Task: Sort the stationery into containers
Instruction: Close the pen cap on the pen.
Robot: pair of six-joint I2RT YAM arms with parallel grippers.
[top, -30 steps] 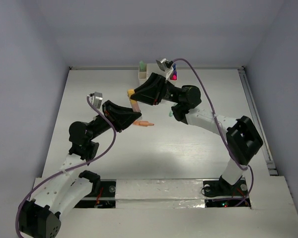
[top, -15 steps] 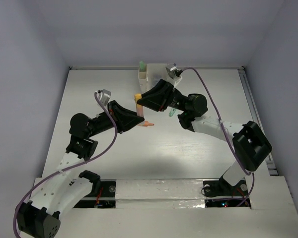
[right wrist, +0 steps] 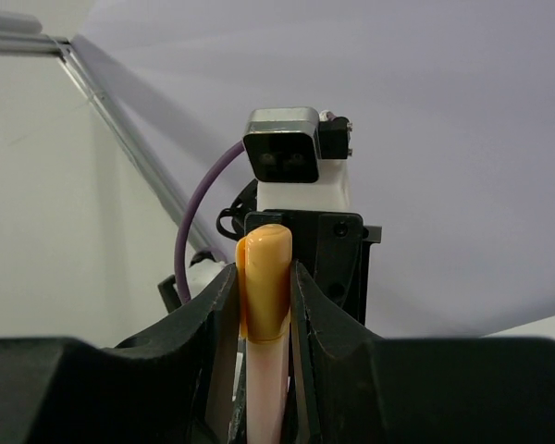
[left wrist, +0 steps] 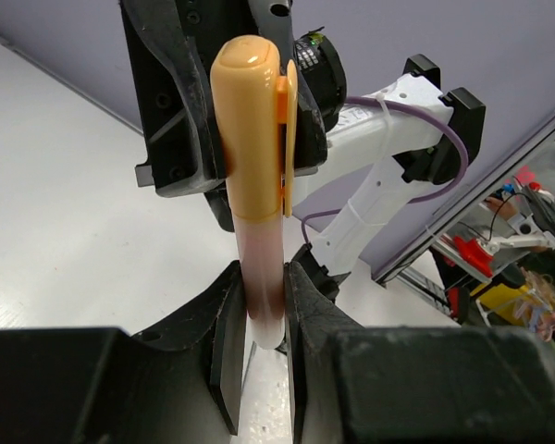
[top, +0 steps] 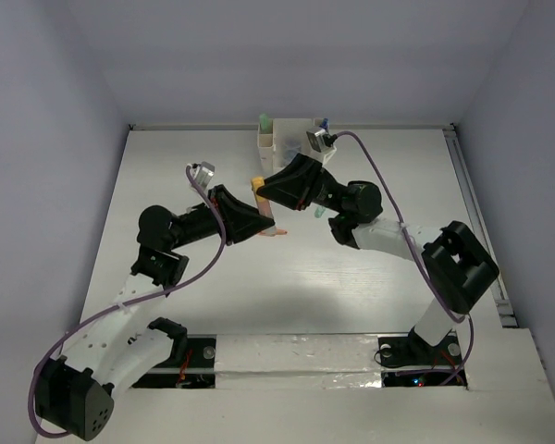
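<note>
Over the far middle of the counter (top: 351,296), both arms have hold of one thing: the peach marker (left wrist: 259,199). It stands off the surface between them. The left fingers (left wrist: 227,342) are clamped together on its pale lower barrel. The right fingers (right wrist: 220,314) are pinched tight on its orange cap, coming in from the far-right side.

A second ago this same two-handed hold sat further left, and the right wrist blocked only part of my view of the organizer (top: 291,139). Since then the pair has drifted a little right and a touch nearer. The right arm has moved only a little, and the white box by the far wall still shows. A green marker (top: 265,121) stands upright in its small left compartment. Neither grip has loosened in that time, and the marker looks no more tilted than before.

To my eye this is a hand-over, or a re-grip, that is not yet finished. The marker sits just near-left of the organizer, but it cannot go in while both arms hold it, so one side will have to let go first. I cannot tell whether the cap is being pulled off.

Other pieces are still loose. An orange marker (top: 276,231) lies on the counter just beside the left fingers. A mint one (top: 321,212) lies under the right forearm. Sorting looks well short of done.
</note>
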